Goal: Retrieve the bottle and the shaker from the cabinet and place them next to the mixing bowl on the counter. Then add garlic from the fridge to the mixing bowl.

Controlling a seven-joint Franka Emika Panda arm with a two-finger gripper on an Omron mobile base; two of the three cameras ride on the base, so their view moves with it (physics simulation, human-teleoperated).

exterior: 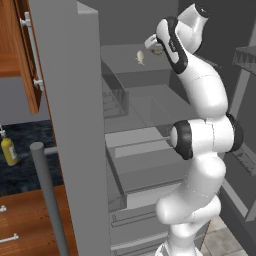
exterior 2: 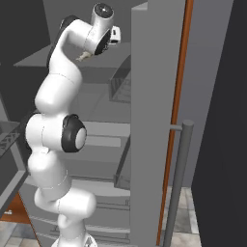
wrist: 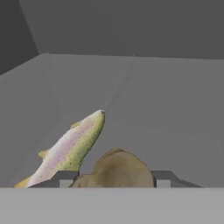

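Your gripper (wrist: 111,177) has its two tips apart with the garlic (wrist: 116,168) right between them; the fish (wrist: 72,146) lies left.

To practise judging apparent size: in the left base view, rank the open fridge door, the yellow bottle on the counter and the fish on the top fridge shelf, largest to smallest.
1. Fridge door, by far the largest.
2. Yellow bottle.
3. Fish, smallest, though it sits farther from the camera, so its true size is unsure.
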